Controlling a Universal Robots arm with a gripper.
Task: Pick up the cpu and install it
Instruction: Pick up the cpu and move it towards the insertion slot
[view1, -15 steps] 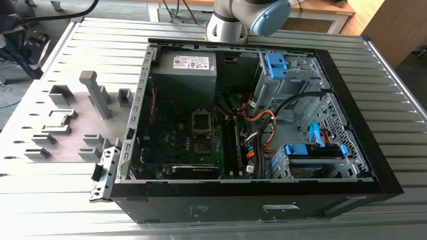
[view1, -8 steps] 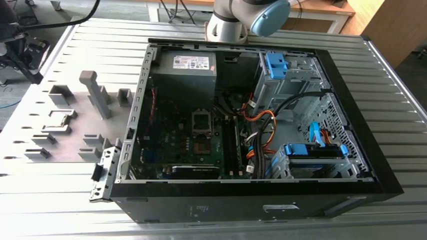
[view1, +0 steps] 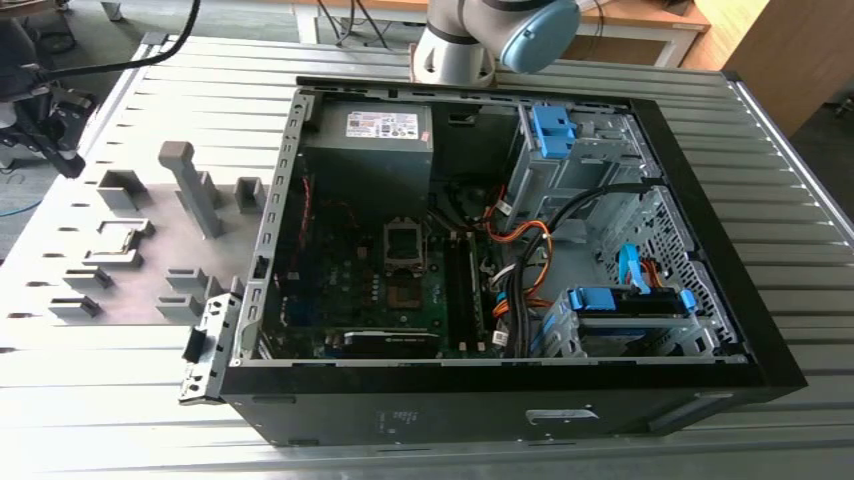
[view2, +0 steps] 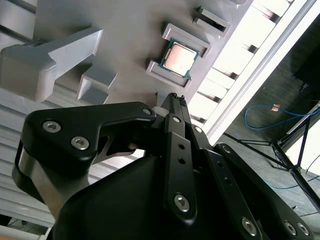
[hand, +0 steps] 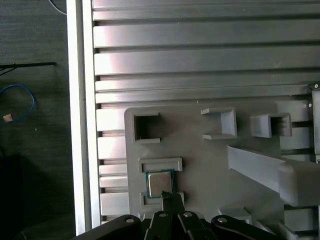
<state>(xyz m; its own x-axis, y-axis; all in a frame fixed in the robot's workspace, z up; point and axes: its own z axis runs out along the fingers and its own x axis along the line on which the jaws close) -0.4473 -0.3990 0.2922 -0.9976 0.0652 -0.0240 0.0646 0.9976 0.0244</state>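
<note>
Clearance findings: the cpu (hand: 160, 183) lies face-up near the edge of the fixture plate (hand: 200, 155) away from the computer case (view1: 507, 410), top unobstructed. Low holder blocks (hand: 160, 164) hem two opposite sides; the other two are open. The gripper (hand: 172, 196) hangs close by one corner. Bare plate separates the cpu from the tall block (hand: 272, 167). The case wall (view1: 274, 230) stands between plate and socket (view1: 404, 245), itself open from above, cables (view1: 534, 240) beside it

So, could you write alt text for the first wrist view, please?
The cpu lies flat in a grey holder on a grey fixture plate, with the black gripper close to it. The plate rests on a ribbed metal table.
</note>
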